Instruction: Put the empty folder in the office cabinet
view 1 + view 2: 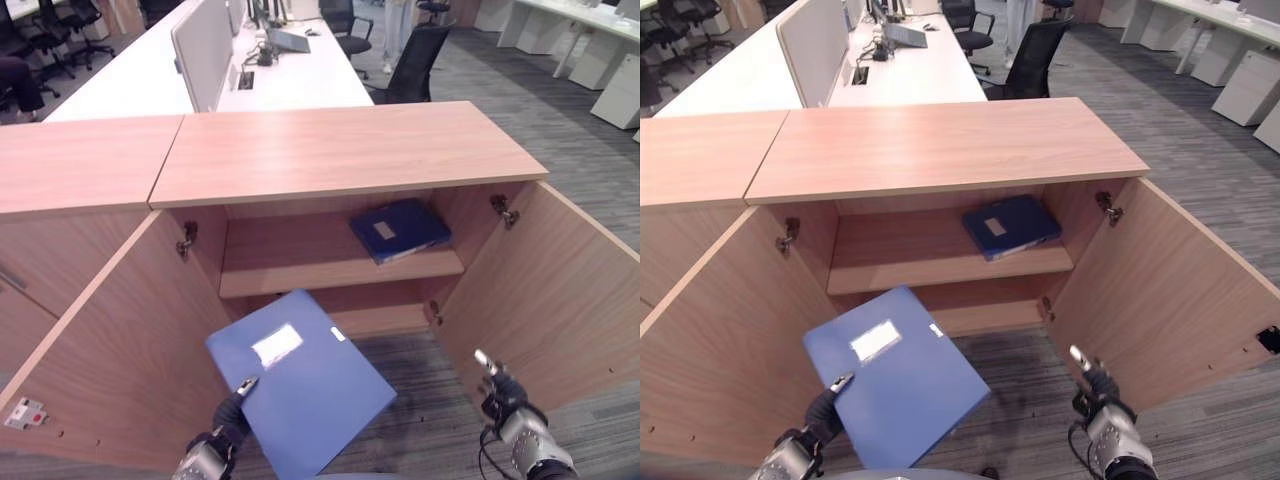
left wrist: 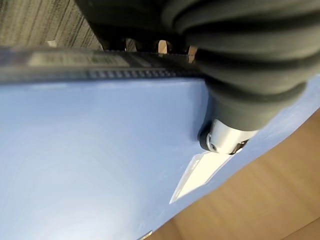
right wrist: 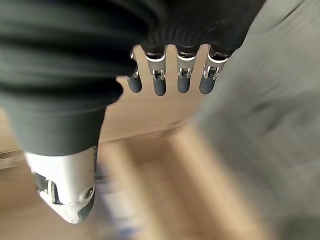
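My left hand [image 1: 232, 412] holds a light blue folder [image 1: 300, 380] with a white label by its left edge, tilted up in front of the open cabinet. Its thumb [image 2: 225, 137] presses on the folder's face [image 2: 100, 150], with the fingers under the edge. The wooden office cabinet [image 1: 340, 150] stands with both doors swung wide. A dark blue folder [image 1: 400, 230] lies flat at the right end of its upper shelf [image 1: 290, 265]. Low at the right, my right hand [image 1: 505, 390] is empty, fingers [image 3: 160, 85] straight, beside the right door [image 1: 560, 290].
The left door [image 1: 120, 340] reaches out beside the held folder. A second closed cabinet [image 1: 80, 160] adjoins on the left. Behind are white desks [image 1: 290, 80] with a divider and a black office chair [image 1: 415, 60]. Grey carpet [image 1: 560, 120] lies to the right.
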Available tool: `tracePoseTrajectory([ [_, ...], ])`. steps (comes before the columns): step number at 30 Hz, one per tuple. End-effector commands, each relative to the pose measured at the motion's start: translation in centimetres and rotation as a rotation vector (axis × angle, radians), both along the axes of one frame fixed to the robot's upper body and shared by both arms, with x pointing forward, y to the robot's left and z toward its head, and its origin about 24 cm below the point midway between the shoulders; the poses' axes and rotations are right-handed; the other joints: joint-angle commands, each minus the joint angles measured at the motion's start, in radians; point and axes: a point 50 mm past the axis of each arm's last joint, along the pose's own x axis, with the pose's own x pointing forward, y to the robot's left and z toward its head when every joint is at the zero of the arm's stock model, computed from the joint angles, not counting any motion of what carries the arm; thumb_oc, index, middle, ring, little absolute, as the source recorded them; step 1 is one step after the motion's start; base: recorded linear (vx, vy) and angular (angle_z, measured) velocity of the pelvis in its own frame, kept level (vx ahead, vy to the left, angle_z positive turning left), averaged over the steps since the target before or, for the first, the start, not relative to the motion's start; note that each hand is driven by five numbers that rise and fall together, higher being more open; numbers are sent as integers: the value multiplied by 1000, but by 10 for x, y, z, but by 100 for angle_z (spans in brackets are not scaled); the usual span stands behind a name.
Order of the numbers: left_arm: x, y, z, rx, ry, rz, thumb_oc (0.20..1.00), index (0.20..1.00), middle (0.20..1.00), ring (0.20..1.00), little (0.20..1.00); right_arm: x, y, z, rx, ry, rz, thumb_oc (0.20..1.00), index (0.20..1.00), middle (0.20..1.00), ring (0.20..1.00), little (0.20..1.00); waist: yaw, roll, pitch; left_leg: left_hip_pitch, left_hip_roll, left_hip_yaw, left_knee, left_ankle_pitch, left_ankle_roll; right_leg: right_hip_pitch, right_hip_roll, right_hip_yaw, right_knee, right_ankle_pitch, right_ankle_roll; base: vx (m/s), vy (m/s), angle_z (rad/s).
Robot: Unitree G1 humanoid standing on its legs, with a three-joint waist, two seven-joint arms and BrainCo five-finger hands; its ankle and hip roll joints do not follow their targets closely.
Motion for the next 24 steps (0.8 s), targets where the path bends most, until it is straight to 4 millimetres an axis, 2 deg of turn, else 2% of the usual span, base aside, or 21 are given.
tracePoseTrajectory([
  [1,33,-4,24,5,-165,-31,200,200,200,200,200,12,9,1,-24,-3,105,1000,1000,1000,1000,1000,15,-31,16,14,58,-39,-12,-55,-63,46,15,-52,8,-101,48,-3,-131,5],
  [3,42,-15,29,-26,-188,-38,200,200,200,200,200,-4,15,-14,-14,109,127,1000,1000,1000,1000,1000,22,-30,41,14,71,-42,4,-39,-65,61,23,-53,8,-112,35,-43,-106,17],
  [4,51,-27,35,-49,-218,-59,200,200,200,200,200,-16,17,-24,-7,208,134,1000,1000,1000,1000,1000,33,-32,74,-28,57,-52,100,-59,-61,73,16,-57,8,-113,25,-69,-69,25],
  [5,51,-27,35,-49,-218,-59,200,200,200,200,200,-16,17,-23,-7,207,134,1000,1000,1000,1000,1000,33,-32,74,-29,57,-52,101,-60,-61,73,16,-57,8,-113,25,-75,-44,19],
  [7,57,-42,39,-81,-236,-86,200,200,200,200,200,-24,18,-29,-32,292,189,1000,1000,1000,1000,1000,41,-29,91,-78,35,-53,179,-65,-60,83,3,-69,8,-118,20,-16,25,11],
  [8,63,-52,44,-71,-267,-135,200,200,200,200,200,-35,13,-32,-57,368,213,1000,1000,1000,1000,1000,42,-14,97,-90,25,-42,159,-47,-56,97,-5,-82,8,-122,22,62,119,28],
  [9,64,-57,48,-53,-291,-194,200,200,200,200,200,-41,4,-30,-88,408,218,1000,1000,1000,1000,1000,43,-4,94,-127,17,-25,111,4,-46,102,-6,-83,8,-125,28,160,133,35],
  [10,66,-60,50,-52,-304,-221,200,200,200,200,200,-41,-2,-29,-102,416,200,1000,1000,1000,1000,1000,50,-5,106,-164,12,4,54,20,-53,114,-1,-65,8,-149,31,156,112,44],
  [12,71,-64,53,-71,-318,-213,200,200,200,200,200,-35,-4,-26,-111,401,184,1000,1000,1000,1000,1000,58,3,122,-209,10,26,1,43,-53,114,1,-60,8,-153,34,104,100,31],
  [14,71,-65,53,-94,-318,-187,200,200,200,200,200,-32,-5,-25,-112,390,179,1000,1000,1000,1000,1000,64,12,119,-216,17,24,-9,49,-59,117,8,-46,8,-167,36,97,129,-6],
  [15,71,-66,54,-112,-316,-169,200,200,200,200,200,-29,-4,-25,-115,382,186,1000,1000,1000,1000,1000,68,19,120,-232,22,24,-9,74,-51,113,10,-47,8,-160,36,77,151,-25],
  [16,70,-65,54,-118,-315,-155,200,200,200,200,200,-30,0,-26,-107,382,199,1000,1000,1000,1000,1000,71,24,113,-222,25,20,-12,76,-49,115,16,-34,8,-162,37,85,168,-38],
  [19,68,-63,54,-135,-307,-127,200,200,200,200,200,-27,9,-28,-101,370,234,1000,1000,1000,1000,1000,77,17,95,-201,28,12,-12,83,-41,120,12,-8,8,-172,51,151,149,-62],
  [22,71,-63,56,-137,-309,-116,200,200,200,200,200,-25,16,-30,-85,362,236,1000,1000,1000,1000,1000,83,-1,95,-206,23,23,10,76,-32,121,-6,2,8,-175,60,169,174,-50],
  [24,77,-62,63,-135,-338,-113,200,200,200,200,200,-21,22,-30,-64,351,232,1000,1000,1000,1000,1000,93,-23,92,-242,-3,34,95,17,-6,117,-51,13,8,-165,88,187,254,0],
])
